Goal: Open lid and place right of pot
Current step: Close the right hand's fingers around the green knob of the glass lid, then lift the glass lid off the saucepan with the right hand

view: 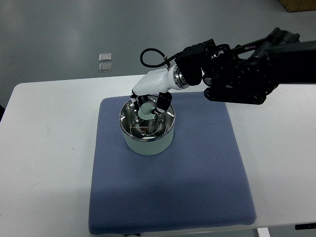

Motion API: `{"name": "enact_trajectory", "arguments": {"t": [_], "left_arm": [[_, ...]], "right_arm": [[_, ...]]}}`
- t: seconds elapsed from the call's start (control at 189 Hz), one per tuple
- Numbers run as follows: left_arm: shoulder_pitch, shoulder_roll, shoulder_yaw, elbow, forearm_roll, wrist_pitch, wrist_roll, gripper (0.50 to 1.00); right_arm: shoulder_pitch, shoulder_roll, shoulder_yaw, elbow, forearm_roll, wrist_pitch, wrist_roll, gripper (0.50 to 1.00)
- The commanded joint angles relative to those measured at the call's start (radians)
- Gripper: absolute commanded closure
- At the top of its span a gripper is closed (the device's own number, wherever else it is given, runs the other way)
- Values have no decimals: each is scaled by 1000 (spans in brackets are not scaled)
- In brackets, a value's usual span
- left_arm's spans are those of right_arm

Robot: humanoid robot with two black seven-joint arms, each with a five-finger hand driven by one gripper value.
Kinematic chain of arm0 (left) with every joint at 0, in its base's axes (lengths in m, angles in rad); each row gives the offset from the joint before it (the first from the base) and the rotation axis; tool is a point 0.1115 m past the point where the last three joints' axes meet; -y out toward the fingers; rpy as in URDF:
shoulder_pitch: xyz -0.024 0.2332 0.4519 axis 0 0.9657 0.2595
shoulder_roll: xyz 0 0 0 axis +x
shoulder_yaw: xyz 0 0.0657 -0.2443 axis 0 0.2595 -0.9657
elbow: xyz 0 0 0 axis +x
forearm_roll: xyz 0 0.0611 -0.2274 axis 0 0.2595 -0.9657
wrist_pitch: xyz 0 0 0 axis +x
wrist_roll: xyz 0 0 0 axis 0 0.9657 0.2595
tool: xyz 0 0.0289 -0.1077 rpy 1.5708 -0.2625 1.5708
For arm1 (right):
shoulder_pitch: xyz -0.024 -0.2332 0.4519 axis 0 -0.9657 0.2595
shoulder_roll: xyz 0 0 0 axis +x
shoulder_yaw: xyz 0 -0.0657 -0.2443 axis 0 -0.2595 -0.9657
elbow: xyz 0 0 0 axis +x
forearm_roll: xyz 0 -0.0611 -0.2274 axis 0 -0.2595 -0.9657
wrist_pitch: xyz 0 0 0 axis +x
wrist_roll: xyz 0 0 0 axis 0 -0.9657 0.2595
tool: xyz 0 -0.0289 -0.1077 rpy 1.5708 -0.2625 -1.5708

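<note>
A pale green pot (148, 144) stands on the far left part of a blue mat (197, 168). Its glass lid (147, 126) with a metal rim sits on the pot. The lid's pale green knob (146, 111) pokes up between the dark fingers of my right hand (148, 105). That hand reaches in from the upper right on a white wrist and black arm. Its fingers (161, 102) close in on the knob from both sides, and the lid looks seated on the rim. My left arm does not show.
The mat lies on a white table (49, 148). Bare mat stretches to the right of the pot and in front of it. Two small square plates (105, 62) lie on the grey floor beyond the table. A brown box corner (298, 4) shows at the top right.
</note>
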Motion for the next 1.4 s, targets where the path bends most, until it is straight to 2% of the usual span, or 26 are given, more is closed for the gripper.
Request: {"name": "enact_trajectory", "arguments": {"t": [0.0,0.376,0.562,0.567,0.615,1.108,1.267,1.394], "left_arm": [[0,0,1,0,0,0,0,500],[0,0,0,0,0,0,0,500],[0,0,0,0,0,1,0,500],[0,0,0,0,0,0,0,500],[0,0,0,0,0,0,0,500],[0,0,0,0,0,0,0,500],[0,0,0,0,0,0,0,500],[0,0,0,0,0,0,0,500]], "right_arm": [[-2,0,-1,0,-11,-1,-1,859],[-6,0,-1,0,-11,1,-1,883],[-11,0,-1,0,-11,1,-1,920],[-11,0,-1,-1,-11,1,-1,954],[-11,0,-1,0,-11,1,-1,1000],[7,-22,-1,15,-17,7,4,1000],[43,-55,-1,45,-18,9,9,1000],[93,-123,1,78,-18,9,12,1000]]}}
